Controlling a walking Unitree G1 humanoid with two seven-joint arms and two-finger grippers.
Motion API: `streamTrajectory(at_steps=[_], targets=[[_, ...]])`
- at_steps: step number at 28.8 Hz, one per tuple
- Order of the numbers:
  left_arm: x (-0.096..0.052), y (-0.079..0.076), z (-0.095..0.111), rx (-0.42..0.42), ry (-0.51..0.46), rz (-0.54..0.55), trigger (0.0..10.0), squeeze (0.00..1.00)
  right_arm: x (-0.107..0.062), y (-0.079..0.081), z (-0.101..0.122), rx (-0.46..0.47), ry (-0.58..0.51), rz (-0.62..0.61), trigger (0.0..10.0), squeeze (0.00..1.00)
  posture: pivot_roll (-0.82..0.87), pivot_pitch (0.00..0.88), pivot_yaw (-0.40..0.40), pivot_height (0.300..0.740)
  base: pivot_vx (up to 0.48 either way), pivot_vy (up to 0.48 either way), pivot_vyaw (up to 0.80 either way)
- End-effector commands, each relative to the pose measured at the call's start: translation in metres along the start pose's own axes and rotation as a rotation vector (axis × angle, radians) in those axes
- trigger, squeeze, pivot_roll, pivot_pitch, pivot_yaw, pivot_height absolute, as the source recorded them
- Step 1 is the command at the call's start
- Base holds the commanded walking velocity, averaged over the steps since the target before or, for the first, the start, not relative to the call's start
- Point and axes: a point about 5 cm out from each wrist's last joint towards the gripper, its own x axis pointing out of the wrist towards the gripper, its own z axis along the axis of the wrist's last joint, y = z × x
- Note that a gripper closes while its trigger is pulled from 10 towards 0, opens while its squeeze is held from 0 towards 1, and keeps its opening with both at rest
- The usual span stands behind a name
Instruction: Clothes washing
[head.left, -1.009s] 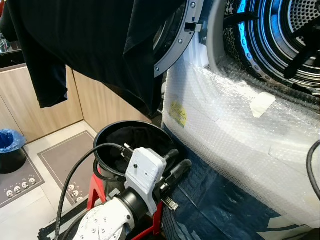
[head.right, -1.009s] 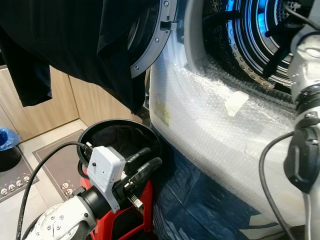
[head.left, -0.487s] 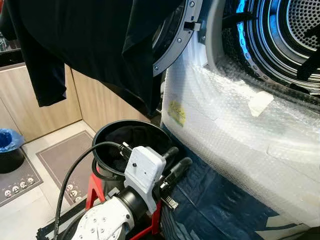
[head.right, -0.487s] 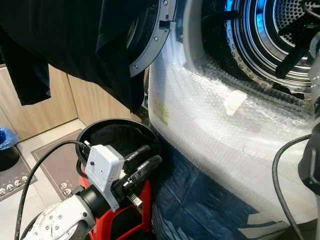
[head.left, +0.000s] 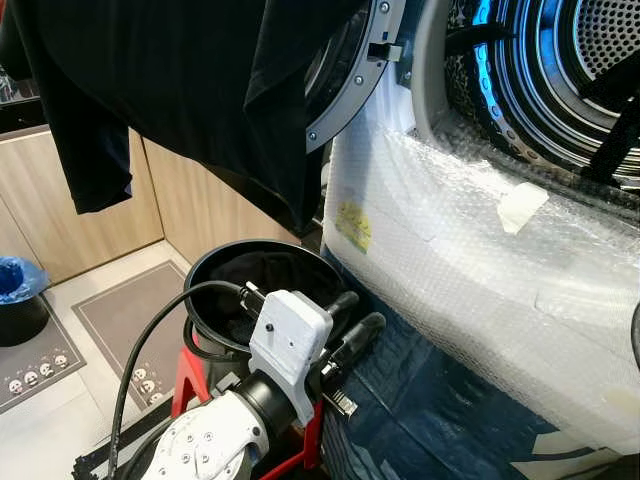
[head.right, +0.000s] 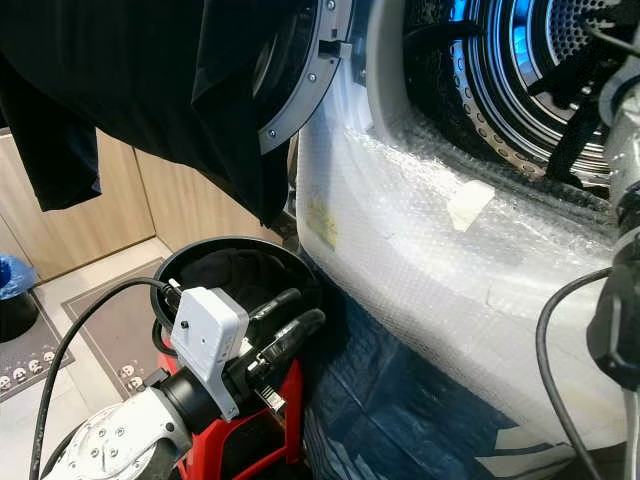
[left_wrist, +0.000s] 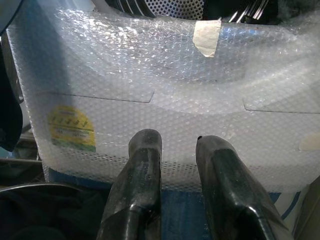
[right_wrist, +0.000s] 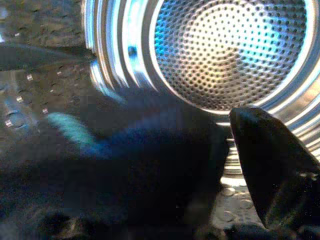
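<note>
Reaching back into the drum (head.left: 590, 60) at far right, right gripper (right_wrist: 220, 165) jaws against dark clothing (right_wrist: 125, 165), loading underway; left gripper (head.left: 352, 320) jaws released, unmoved over the basket (head.left: 205, 270).

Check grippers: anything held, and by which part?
Left gripper: open, empty. Right gripper: dark cloth against its fingers inside the drum; hold can't be told.
</note>
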Motion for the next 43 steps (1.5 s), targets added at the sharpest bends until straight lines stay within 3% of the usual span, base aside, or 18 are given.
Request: streamTrajectory(at_steps=[1, 15, 16, 17, 19, 20, 22, 23, 25, 26, 27, 29, 31, 33, 34, 37, 40, 43], targets=[[0.001, -0.004, 0.000, -0.021, -0.002, -0.022, 10.0, 0.00, -0.001, 0.002, 0.011, -0.006, -0.016, 0.021, 10.0, 1.00, 0.07, 0.055, -0.159, 0.740, 0.000, 0.000, 0.00], [0.001, -0.003, -0.001, -0.033, -0.001, -0.012, 10.0, 0.00, -0.001, 0.005, 0.014, -0.023, -0.029, 0.021, 10.0, 1.00, 0.07, 0.053, -0.163, 0.740, 0.000, 0.000, 0.00], [0.002, -0.003, 0.000, -0.034, -0.007, -0.012, 10.0, 0.00, -0.001, 0.005, 0.018, -0.035, -0.050, 0.022, 10.0, 0.66, 0.07, 0.050, -0.161, 0.740, 0.000, 0.000, 0.00], [0.002, -0.003, 0.000, -0.036, -0.010, -0.013, 10.0, 0.00, -0.001, 0.009, 0.020, -0.050, -0.057, 0.061, 10.0, 0.00, 0.07, 0.050, -0.161, 0.740, 0.000, 0.000, 0.00], [0.002, -0.003, 0.000, -0.036, -0.011, -0.013, 10.0, 0.00, -0.001, 0.015, 0.017, -0.038, -0.023, 0.118, 10.0, 0.00, 0.07, 0.048, -0.161, 0.740, 0.000, 0.000, 0.00], [0.002, -0.003, 0.000, -0.038, -0.012, -0.013, 10.0, 0.00, -0.002, 0.021, 0.012, 0.175, 0.059, 0.147, 10.0, 0.00, 0.07, 0.046, -0.162, 0.740, 0.000, 0.000, 0.00], [0.003, -0.003, 0.000, -0.039, -0.014, -0.012, 10.0, 0.00, -0.002, 0.023, 0.010, 0.274, 0.093, 0.151, 10.0, 0.00, 0.07, 0.043, -0.161, 0.740, 0.000, 0.000, 0.00], [0.003, -0.003, 0.000, -0.040, -0.016, -0.012, 10.0, 0.00, -0.002, 0.022, 0.011, 0.263, 0.082, 0.139, 10.0, 0.00, 0.07, 0.043, -0.162, 0.740, 0.000, 0.000, 0.00], [0.004, -0.004, 0.000, -0.045, -0.018, -0.013, 10.0, 0.00, -0.002, 0.025, 0.014, 0.143, 0.047, 0.170, 10.0, 0.00, 0.07, 0.038, -0.163, 0.740, 0.000, 0.000, 0.00], [0.004, -0.004, 0.000, -0.046, -0.018, -0.014, 10.0, 0.00, -0.002, 0.028, 0.014, 0.049, 0.034, 0.198, 10.0, 0.00, 0.07, 0.038, -0.163, 0.740, 0.000, 0.000, 0.00], [0.004, -0.004, 0.000, -0.046, -0.019, -0.013, 10.0, 0.00, -0.003, 0.036, 0.012, -0.130, 0.007, 0.249, 10.0, 0.00, 0.07, 0.034, -0.165, 0.740, 0.000, 0.000, 0.00], [0.004, -0.003, 0.000, -0.047, -0.019, -0.012, 10.0, 0.00, -0.003, 0.041, 0.007, -0.216, 0.023, 0.296, 10.0, 0.00, 0.07, 0.034, -0.165, 0.740, 0.000, 0.000, 0.00], [0.004, -0.003, 0.000, -0.046, -0.019, -0.014, 10.0, 0.00, -0.005, 0.054, -0.002, -0.446, 0.011, 0.404, 10.0, 0.00, 0.07, 0.023, -0.168, 0.740, 0.000, 0.000, 0.00], [0.004, -0.004, 0.000, -0.046, -0.019, -0.014, 10.0, 0.00, -0.005, 0.056, -0.004, -0.489, 0.002, 0.417, 10.0, 0.00, 0.07, 0.021, -0.168, 0.740, 0.000, 0.000, 0.00], [0.004, -0.004, 0.000, -0.047, -0.020, -0.015, 10.0, 0.00, -0.006, 0.059, -0.004, -0.555, -0.014, 0.424, 10.0, 0.00, 0.07, 0.016, -0.167, 0.740, 0.000, 0.000, 0.00], [0.005, -0.004, 0.000, -0.049, -0.023, -0.020, 10.0, 0.00, -0.006, 0.063, -0.005, -0.602, -0.026, 0.441, 10.0, 0.00, 0.07, 0.010, -0.169, 0.740, 0.000, 0.000, 0.00], [0.005, -0.005, 0.000, -0.051, -0.024, -0.023, 10.0, 0.00, -0.008, 0.069, -0.007, -0.760, -0.071, 0.499, 10.0, 0.00, 0.07, 0.008, -0.170, 0.740, 0.000, 0.000, 0.00], [0.005, -0.005, 0.000, -0.052, -0.024, -0.023, 10.0, 0.00, -0.010, 0.072, -0.010, -0.778, -0.068, 0.550, 10.0, 0.00, 0.07, 0.010, -0.174, 0.740, 0.000, 0.000, 0.00]])
